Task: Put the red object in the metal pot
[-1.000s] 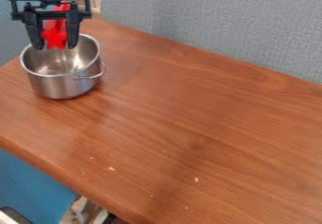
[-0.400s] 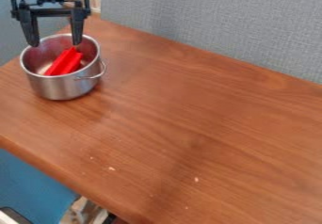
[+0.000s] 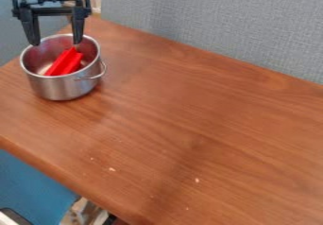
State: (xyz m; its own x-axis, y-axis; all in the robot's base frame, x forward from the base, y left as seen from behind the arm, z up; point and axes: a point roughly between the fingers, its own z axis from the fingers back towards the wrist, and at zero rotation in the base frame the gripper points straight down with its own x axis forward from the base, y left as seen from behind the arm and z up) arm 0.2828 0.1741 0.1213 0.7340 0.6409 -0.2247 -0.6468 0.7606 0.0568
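Red, elongated and made of plastic, the object point(image 3: 72, 60) lies inside the small round shiny steel pot point(image 3: 60, 81), tilted so that its upper end leans toward the far wall of the pot and its lower end points down toward the bottom. The pot stands near the far left corner of the brown wooden bench point(image 3: 190, 115), with a small handle showing on its right side. Directly above the pot's far rim hangs the black hand point(image 3: 53, 38), pointing downward, its two thin fingers point(image 3: 28, 30) spread wide apart and holding nothing; the red object sits below and between them, apart from both. To the right, the bench runs on along a grey textured wall point(image 3: 228, 21).
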